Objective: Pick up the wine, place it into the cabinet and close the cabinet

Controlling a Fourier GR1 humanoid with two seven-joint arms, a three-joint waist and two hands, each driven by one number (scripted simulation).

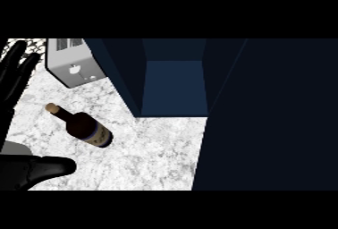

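Observation:
A dark wine bottle (pixel 86 128) with a cork and a blue-banded label stands upright on the white marble counter (pixel 152 152), neck pointing up-left in the view. The dark blue cabinet (pixel 174 85) stands open behind it, and its door (pixel 271 116) is swung out along the right. My left hand (pixel 13 71) rests open at the upper left edge, fingers up, left of the bottle. The thumb of my left hand (pixel 36 171) shows at the lower left corner, below the bottle and apart from it, stretched out toward the right, the hand holding nothing.
A silver toaster (pixel 74 62) stands at the back left, just left of the cabinet's side wall. The open door covers the whole right side of the view.

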